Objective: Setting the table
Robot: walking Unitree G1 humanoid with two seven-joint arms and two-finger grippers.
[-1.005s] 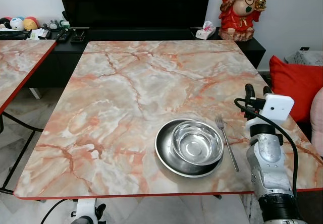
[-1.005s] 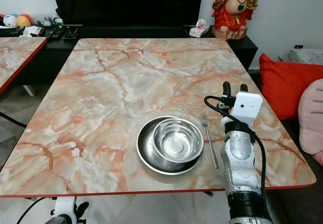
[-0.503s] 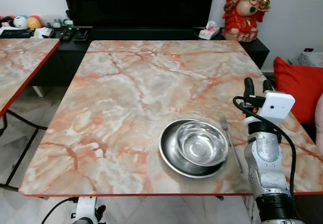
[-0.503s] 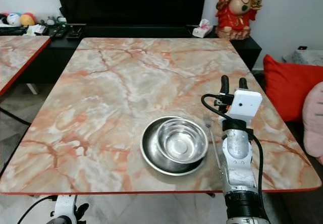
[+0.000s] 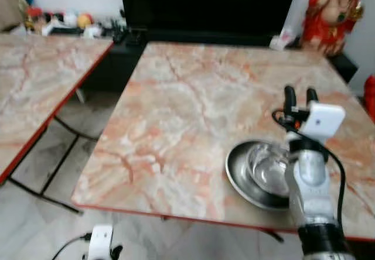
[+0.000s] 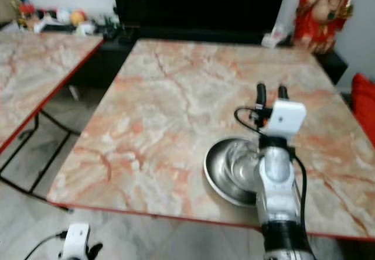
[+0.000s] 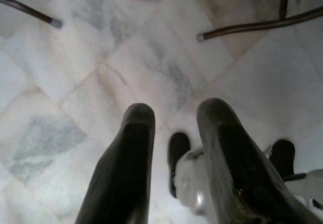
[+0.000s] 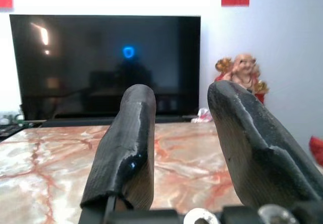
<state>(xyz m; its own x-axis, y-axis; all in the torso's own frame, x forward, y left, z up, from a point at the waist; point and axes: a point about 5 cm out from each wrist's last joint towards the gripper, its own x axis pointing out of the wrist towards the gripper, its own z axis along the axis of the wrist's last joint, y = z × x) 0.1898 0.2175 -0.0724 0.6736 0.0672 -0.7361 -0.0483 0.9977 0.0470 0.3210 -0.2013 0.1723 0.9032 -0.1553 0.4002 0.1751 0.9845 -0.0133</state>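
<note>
Beside right hand point(image 5: 297, 98): bowl point(image 5: 266, 165).

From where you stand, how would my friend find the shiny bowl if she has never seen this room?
Start at the big marble-patterned table in front of the black TV. Near its front edge, towards the robot's right, lies a round steel plate, just beside the raised right gripper. The shiny bowl sits inside that plate; it is deeper and smaller than the plate.
</note>
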